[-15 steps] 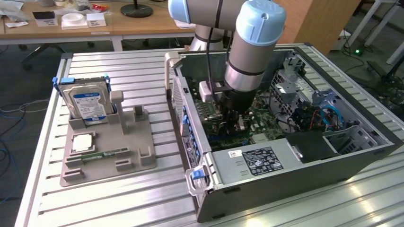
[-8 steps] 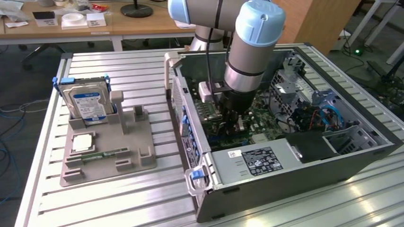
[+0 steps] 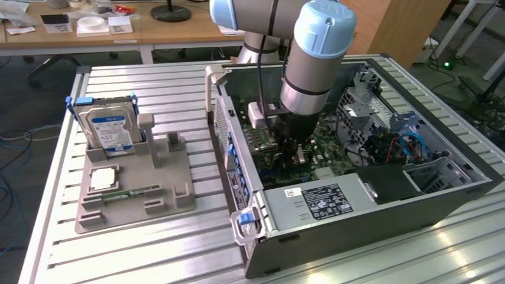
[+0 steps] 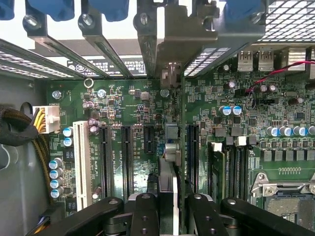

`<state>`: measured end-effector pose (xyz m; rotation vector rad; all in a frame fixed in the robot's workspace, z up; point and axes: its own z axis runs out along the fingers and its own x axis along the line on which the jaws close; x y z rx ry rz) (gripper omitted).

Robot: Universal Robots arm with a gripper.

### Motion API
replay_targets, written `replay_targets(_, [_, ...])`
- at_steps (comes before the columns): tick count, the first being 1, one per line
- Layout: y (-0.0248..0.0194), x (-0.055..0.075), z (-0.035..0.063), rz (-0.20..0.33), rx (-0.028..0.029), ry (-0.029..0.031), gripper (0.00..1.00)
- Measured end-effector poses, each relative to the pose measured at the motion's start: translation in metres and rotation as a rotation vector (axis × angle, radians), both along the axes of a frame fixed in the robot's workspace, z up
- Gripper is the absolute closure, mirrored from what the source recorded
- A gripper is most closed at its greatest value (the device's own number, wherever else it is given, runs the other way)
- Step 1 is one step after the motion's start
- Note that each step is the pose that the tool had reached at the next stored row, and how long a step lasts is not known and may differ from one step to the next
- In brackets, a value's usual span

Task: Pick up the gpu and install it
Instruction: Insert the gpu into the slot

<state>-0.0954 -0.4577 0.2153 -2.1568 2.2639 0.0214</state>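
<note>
So the jaws (image 4: 167, 206) are closed down on the gpu (image 4: 170, 147), pinching it edge-on, so in the wrist view you're basically looking along a thin card standing upright over the motherboard (image 4: 128, 98), in the centre of the frame. Its silver bracket end reaches up to the back slot openings at the top middle of that frame, and the card lines up with the gap between the black expansion slots; can't tell if it's actually seated in one or just sitting on top. Counting slots around it: two long black ones plus one short black one on the left side, one white slot (image 4: 82, 164) further left, and one more black one just right of the card. In the exterior view the arm (image 3: 316, 65) drops straight down into the open computer case (image 3: 394, 207), which takes up the centre-right of the frame on the slatted table (image 3: 158, 254). At left sits one grey holder tray (image 3: 170, 189) with one hard drive (image 3: 109, 133) standing upright in it and one narrow green memory stick (image 3: 130, 193) lying flat near its middle.
</note>
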Motion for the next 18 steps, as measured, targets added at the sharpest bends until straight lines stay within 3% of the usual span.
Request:
replay_targets(3, [0.0000,0.000,0.0000,0.000,0.0001,0.0000,0.73])
replay_targets(4, [0.0004,0.000,-0.0009,-0.001,0.0036,0.0007,0.72])
replay_targets(8, [0.0001,0.000,0.0025,0.000,0.0012,0.0015,0.66])
replay_targets(18, [0.0001,0.000,0.0312,0.000,0.0011,0.0016,0.66])
